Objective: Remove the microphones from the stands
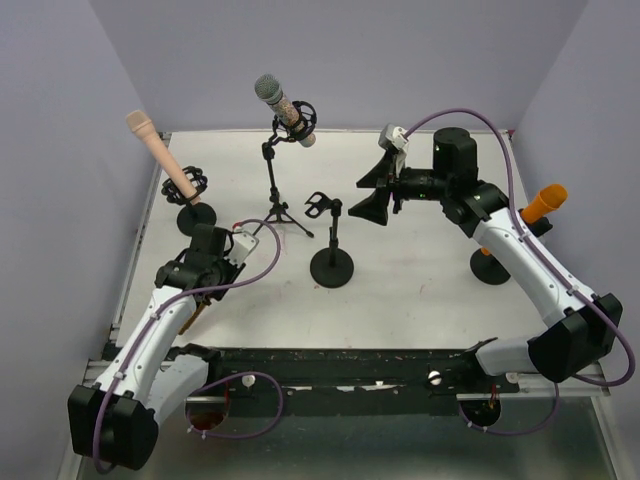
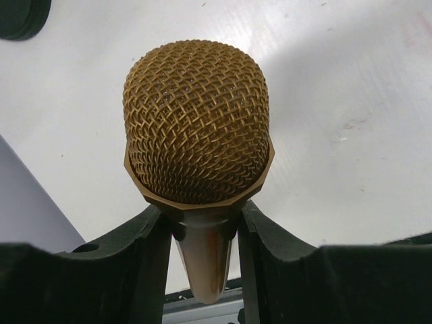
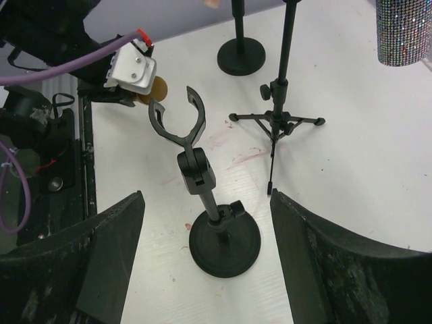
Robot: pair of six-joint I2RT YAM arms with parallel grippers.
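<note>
My left gripper (image 2: 202, 214) is shut on the neck of a gold microphone (image 2: 197, 121), just under its mesh head, and holds it above the table. In the top view the left gripper (image 1: 208, 280) is at the near left, with the microphone's handle (image 1: 196, 313) poking out below it. The black stand (image 1: 331, 245) at mid-table has an empty clip (image 3: 177, 121) on a round base (image 3: 225, 244). My right gripper (image 1: 375, 195) is open and empty, up above and to the right of this stand; its fingers (image 3: 115, 250) frame the base.
A silver glitter microphone (image 1: 283, 108) sits on a tripod stand (image 3: 277, 121) at the back. A beige microphone (image 1: 160, 150) stands at the far left on a round base (image 1: 196, 215). An orange microphone (image 1: 543, 203) stands at the right. Purple walls enclose the table.
</note>
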